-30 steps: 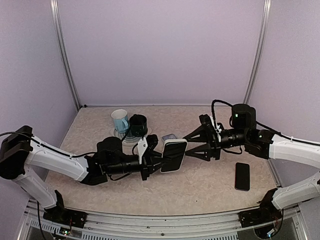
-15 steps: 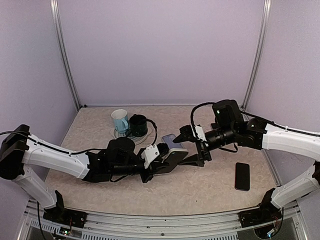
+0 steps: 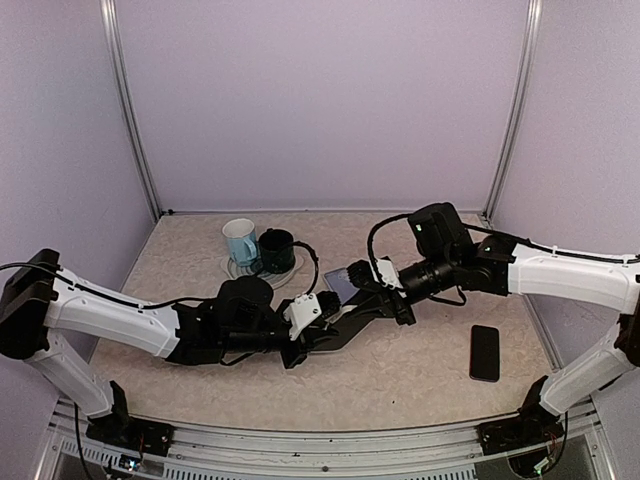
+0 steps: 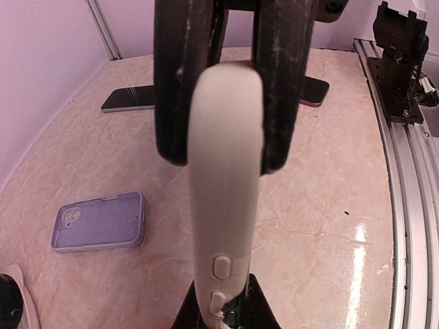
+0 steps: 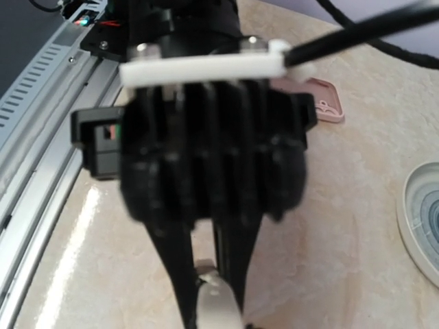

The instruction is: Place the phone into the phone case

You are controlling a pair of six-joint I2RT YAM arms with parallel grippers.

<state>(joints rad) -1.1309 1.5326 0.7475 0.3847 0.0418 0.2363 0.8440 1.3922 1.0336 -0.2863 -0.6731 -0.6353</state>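
Observation:
A white phone case (image 4: 223,178) hangs edge-on above the table, its side buttons low in the left wrist view. My left gripper (image 4: 226,305) is shut on its near end and my right gripper (image 4: 223,161) is shut on its far end, black fingers (image 4: 171,82) pressed to both faces. From above the case (image 3: 340,325) lies tilted between the left gripper (image 3: 318,322) and the right gripper (image 3: 362,308). Its upper face looks dark. Whether the phone sits in it I cannot tell. In the right wrist view only the case's end (image 5: 219,308) shows.
A purple case (image 4: 99,221) lies on the table under the arms, also in the top view (image 3: 338,275). A black phone (image 3: 484,352) lies at the right. Two mugs (image 3: 240,240) (image 3: 277,250) stand at the back left. A pink case (image 5: 312,96) lies under the left arm.
The left gripper tilted the white case from upright to lying lower. The right gripper moved left from an open stance and closed on the case's far end.

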